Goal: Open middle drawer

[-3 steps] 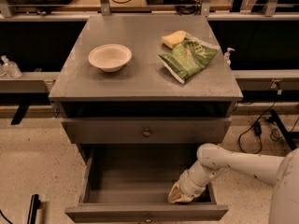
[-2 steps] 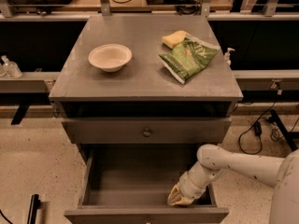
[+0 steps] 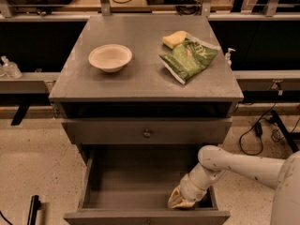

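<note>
The grey cabinet [image 3: 140, 86] has a shut upper drawer front with a small round knob [image 3: 147, 133]. Below it the middle drawer [image 3: 136, 184] stands pulled far out, showing its shallow grey box interior; its front edge [image 3: 140, 217] is at the bottom of the view and its knob is hidden. My gripper [image 3: 180, 200] is down inside this drawer at its front right corner, close behind the front panel. My white arm [image 3: 239, 165] reaches in from the right. No lower drawer shows.
On the cabinet top sit a cream bowl [image 3: 110, 57], a green chip bag [image 3: 187, 57] and a yellow sponge [image 3: 173, 39]. A small bottle [image 3: 228, 56] stands behind the right edge. Cables [image 3: 260, 130] lie on the floor to the right, and a black bar [image 3: 33, 210] at the lower left.
</note>
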You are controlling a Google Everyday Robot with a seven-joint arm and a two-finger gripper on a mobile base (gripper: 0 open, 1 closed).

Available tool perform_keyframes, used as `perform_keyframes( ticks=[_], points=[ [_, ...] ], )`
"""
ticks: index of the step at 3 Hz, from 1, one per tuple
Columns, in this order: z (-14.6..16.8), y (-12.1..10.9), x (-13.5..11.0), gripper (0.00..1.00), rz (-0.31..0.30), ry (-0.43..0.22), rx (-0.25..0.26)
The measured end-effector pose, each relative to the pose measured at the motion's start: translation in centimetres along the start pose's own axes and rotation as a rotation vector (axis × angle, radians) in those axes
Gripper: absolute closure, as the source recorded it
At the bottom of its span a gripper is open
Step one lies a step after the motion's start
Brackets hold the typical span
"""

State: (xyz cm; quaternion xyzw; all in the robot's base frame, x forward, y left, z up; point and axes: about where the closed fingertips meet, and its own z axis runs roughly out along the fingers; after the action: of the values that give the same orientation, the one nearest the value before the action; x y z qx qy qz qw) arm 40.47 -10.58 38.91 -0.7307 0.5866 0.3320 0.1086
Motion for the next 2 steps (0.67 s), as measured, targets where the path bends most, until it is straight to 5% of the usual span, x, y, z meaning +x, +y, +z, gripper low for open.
perform_keyframes(
  ticks=[2],
  points=[
    [0.03, 0.90, -0.37, 1.00, -0.006, -0.025, -0.025]
  ],
)
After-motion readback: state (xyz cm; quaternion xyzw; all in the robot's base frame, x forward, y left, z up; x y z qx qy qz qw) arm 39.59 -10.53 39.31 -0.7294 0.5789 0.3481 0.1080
